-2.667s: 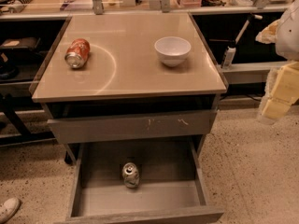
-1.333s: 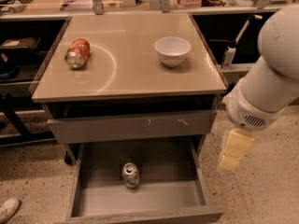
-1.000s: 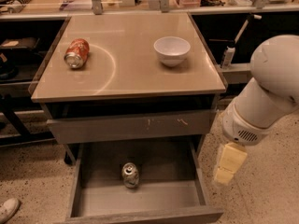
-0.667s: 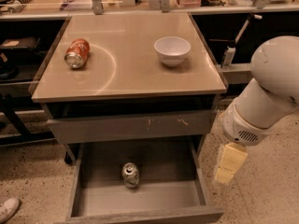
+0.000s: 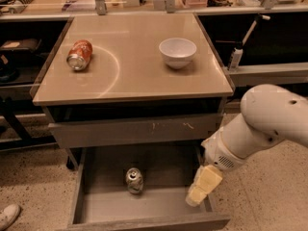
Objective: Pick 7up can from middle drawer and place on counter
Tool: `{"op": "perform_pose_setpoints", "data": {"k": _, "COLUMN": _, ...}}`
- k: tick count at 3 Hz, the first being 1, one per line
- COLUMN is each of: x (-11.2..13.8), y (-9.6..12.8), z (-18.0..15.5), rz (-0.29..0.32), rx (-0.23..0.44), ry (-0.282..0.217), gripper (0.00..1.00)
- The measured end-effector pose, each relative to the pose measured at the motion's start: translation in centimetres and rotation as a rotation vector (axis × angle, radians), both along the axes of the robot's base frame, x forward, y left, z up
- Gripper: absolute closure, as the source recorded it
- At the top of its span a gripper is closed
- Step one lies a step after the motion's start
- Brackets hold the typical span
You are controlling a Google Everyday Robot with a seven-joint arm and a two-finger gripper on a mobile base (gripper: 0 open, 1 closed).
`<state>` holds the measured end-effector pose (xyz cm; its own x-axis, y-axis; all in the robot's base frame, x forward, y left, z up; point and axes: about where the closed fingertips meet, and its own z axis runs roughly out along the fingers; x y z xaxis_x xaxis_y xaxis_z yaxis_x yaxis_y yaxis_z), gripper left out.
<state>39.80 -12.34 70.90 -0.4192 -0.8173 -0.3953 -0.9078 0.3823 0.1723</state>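
The 7up can (image 5: 134, 180), silvery with a dented side, lies on the flat grey floor of the open middle drawer (image 5: 101, 203), left of centre. My gripper (image 5: 204, 185), cream-coloured on the end of the white arm, hangs over the drawer's right side, about a can's length and a half to the right of the can and not touching it. The glossy beige counter (image 5: 139, 73) tops the grey cabinet above the drawer.
An orange-red can (image 5: 79, 55) lies on its side at the counter's left. A white bowl (image 5: 177, 52) stands at its right. A shut drawer with a scratched front (image 5: 139, 129) sits above the open one. A shoe (image 5: 7, 216) is at the bottom left.
My arm has swung in from the right and come down and to the left, bringing the gripper over the right side of the open drawer. The can has not moved.
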Motion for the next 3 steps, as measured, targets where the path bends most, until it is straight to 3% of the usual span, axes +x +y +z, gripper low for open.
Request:
{"op": "perform_pose_setpoints", "data": {"k": 1, "x": 0.9, "y": 3.0, "z": -3.4, "rz": -0.059, "rx": 0.103, "ry": 0.002, "gripper": 0.00}}
{"op": "perform_pose_setpoints", "data": {"k": 2, "x": 1.0, "y": 3.5, "z": -3.9, "rz": -0.060, "rx": 0.100, "ry": 0.005, "gripper": 0.00}}
{"op": "perform_pose_setpoints", "data": {"k": 3, "x": 1.8, "y": 4.9, "z": -6.7, "rz": -0.101, "rx": 0.143, "ry": -0.008, "gripper": 0.00}}
